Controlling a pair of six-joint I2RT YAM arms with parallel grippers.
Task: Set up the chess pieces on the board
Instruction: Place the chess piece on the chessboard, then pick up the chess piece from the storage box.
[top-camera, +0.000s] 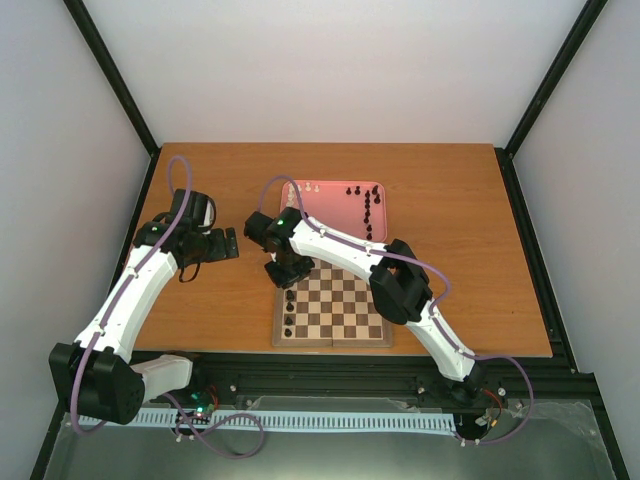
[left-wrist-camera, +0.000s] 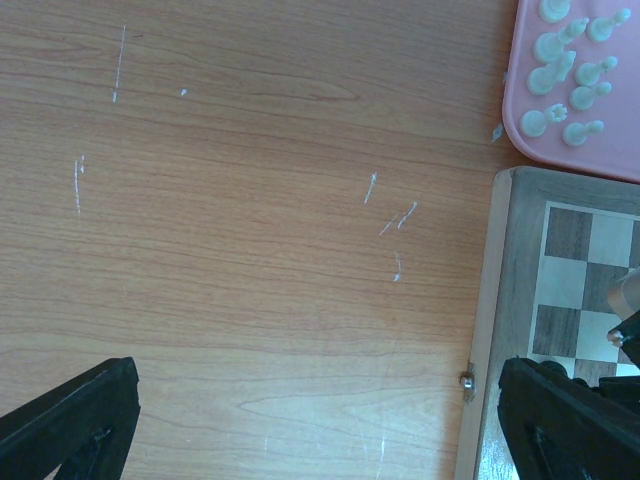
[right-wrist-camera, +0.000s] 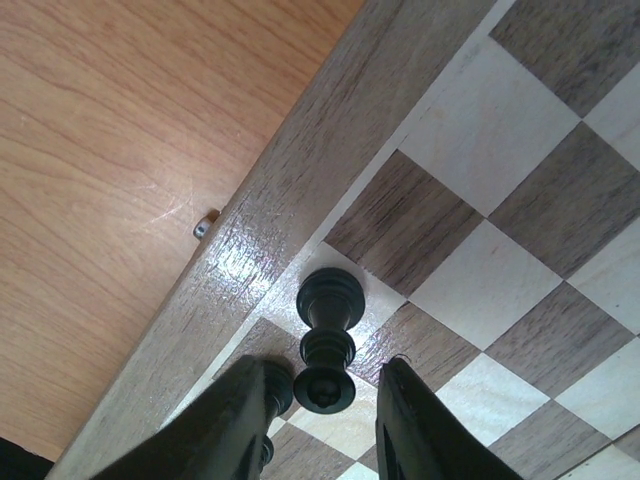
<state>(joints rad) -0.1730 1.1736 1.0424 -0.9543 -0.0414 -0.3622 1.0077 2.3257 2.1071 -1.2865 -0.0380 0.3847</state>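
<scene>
We see the right gripper (right-wrist-camera: 322, 372) low over the middle of the board's left edge, its jaws apart on either side of a black piece (right-wrist-camera: 330, 298). That piece stands upright on an edge square just beside the brown border (right-wrist-camera: 300, 170), with a sliver of gap on each side, so nothing is clamped. A second black piece (right-wrist-camera: 277, 385) peeks from behind one finger (right-wrist-camera: 235, 420). Other black pieces (top-camera: 290, 318) stand down the board's left column. Beyond the board, the pink tray (top-camera: 335, 202) holds white pieces (top-camera: 306, 187) and more black ones. The left gripper (top-camera: 222, 246) hangs over bare table (top-camera: 450, 200) left of the board, jaws wide apart, holding nothing
</scene>
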